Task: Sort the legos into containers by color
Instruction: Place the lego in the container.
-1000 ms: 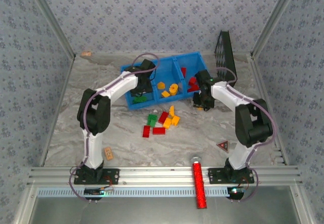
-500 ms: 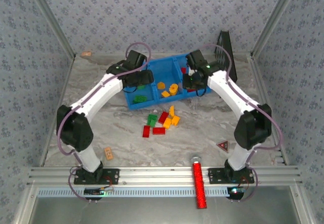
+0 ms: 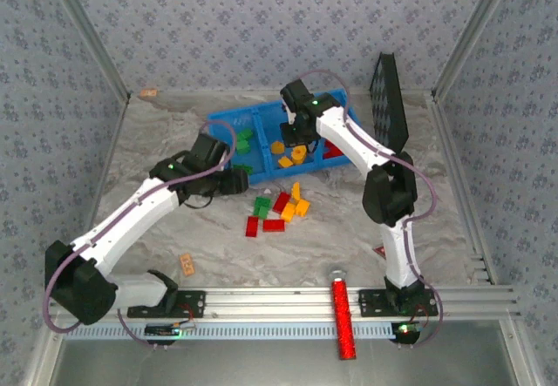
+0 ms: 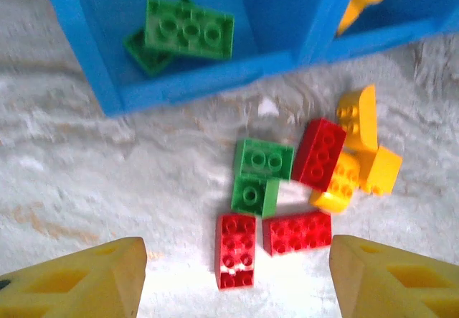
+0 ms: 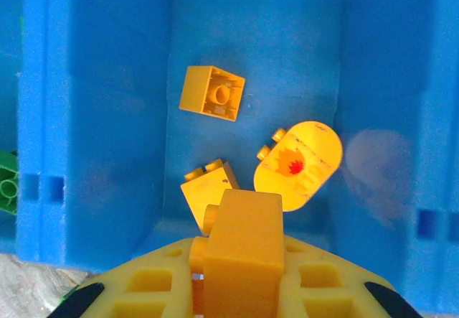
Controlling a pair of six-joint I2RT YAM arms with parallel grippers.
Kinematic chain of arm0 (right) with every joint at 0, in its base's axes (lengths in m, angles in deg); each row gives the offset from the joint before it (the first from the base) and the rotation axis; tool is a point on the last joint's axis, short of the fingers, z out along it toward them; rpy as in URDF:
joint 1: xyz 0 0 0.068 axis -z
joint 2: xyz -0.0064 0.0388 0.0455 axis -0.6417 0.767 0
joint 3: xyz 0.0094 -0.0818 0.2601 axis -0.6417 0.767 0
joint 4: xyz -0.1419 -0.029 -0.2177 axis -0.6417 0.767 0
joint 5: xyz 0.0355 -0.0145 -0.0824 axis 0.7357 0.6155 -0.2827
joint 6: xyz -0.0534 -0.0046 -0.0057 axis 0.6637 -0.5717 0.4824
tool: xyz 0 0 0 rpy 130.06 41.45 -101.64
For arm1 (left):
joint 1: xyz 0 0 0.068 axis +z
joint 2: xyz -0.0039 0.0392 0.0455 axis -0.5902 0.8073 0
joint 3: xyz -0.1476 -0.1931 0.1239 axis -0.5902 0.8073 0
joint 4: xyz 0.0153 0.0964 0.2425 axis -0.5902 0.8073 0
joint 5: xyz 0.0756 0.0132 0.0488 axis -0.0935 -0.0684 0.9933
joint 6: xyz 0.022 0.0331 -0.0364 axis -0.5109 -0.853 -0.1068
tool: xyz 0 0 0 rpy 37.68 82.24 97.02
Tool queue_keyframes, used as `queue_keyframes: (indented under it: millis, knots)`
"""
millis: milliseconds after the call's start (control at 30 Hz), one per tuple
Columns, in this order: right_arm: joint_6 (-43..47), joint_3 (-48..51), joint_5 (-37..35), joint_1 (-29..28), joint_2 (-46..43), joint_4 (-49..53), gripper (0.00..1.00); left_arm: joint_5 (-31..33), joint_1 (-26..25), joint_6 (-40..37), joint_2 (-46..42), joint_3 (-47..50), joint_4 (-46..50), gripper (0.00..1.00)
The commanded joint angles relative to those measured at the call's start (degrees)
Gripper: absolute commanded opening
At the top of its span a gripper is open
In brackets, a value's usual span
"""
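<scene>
The blue tray (image 3: 261, 118) lies at the back of the table; its containers hold green legos (image 4: 188, 29) on the left, orange-yellow ones (image 5: 211, 93) in the middle and red ones (image 3: 332, 149) on the right. My right gripper (image 5: 240, 286) hangs over the middle container (image 5: 251, 31), shut on an orange-yellow brick (image 5: 244, 239). In front of the tray sits a loose pile (image 3: 279, 207): red bricks (image 4: 235, 250), green bricks (image 4: 262, 160) and orange-yellow bricks (image 4: 356, 110). My left gripper (image 4: 237, 289) hovers open just to the left of that pile, with nothing between its fingers (image 4: 79, 282).
A black studded board (image 3: 390, 98) leans at the back right. A tan block (image 3: 187, 264) lies near the left arm's base, and a small red triangle (image 3: 383, 250) sits by the right arm. A red glittery cylinder (image 3: 343, 316) crosses the front rail.
My left gripper has drawn back from the tray's left container to the loose pile. The right gripper has swung left from beside the tray's right end to above the middle container.
</scene>
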Motion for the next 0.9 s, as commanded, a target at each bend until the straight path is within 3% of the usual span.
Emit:
queue_keyframes:
  millis: [0, 233, 433, 600, 867]
  knots:
    - [1.4, -3.7, 0.3, -0.9, 3.5, 2.6, 0.22, -0.6, -2.5, 3.4, -1.8, 3.8, -0.4, 0.68]
    - [0.4, -5.6, 1.5, -1.5, 8.6, 2.3, 0.24, 0.8, -6.3, 4.6, 1.1, 6.7, -3.4, 0.68]
    - [-0.2, -4.9, 1.1, -2.1, 9.3, 2.7, 0.32, 0.7, -7.9, 2.0, 7.6, 5.6, -7.2, 0.68]
    - [-0.3, -3.9, 0.1, -2.1, 7.9, 3.3, 0.41, 1.0, -8.1, 0.9, 12.3, 3.9, -9.6, 0.69]
    - [-1.0, 0.3, -0.1, -2.1, 1.6, 1.8, 0.45, 1.1, -8.2, -0.1, 15.5, 2.5, -12.7, 0.68]
